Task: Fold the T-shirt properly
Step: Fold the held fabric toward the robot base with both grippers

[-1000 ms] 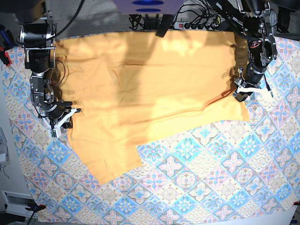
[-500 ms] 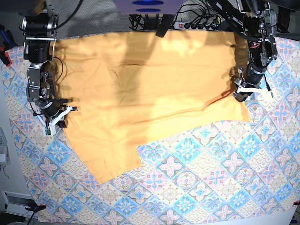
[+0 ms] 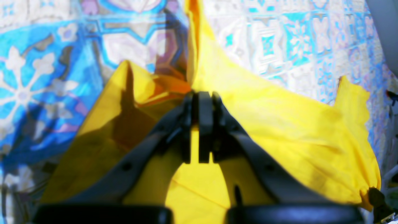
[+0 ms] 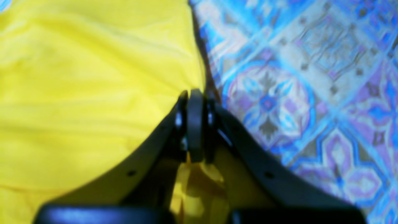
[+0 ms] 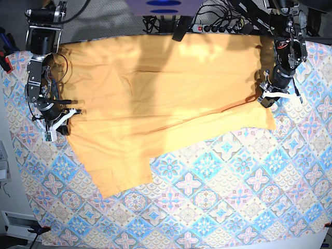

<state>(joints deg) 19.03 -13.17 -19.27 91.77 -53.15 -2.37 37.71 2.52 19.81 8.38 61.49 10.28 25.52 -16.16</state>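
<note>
Pulled outward, the T-shirt (image 5: 155, 98) stretches between both clamped claws, right claw (image 5: 58, 123) and left claw (image 5: 267, 98).

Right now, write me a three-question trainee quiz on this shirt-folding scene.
1. True or false: the left gripper is shut on the yellow-orange cotton T-shirt.
2. The right gripper pinches the shirt at: A) its middle, B) its edge beside the blue-pink diamond-patterned tablecloth, C) nowhere.
3. Fill in: in the base view, no black ____ print shows on the shirt.

Key: 1 true; 2 B; 3 script.
</note>
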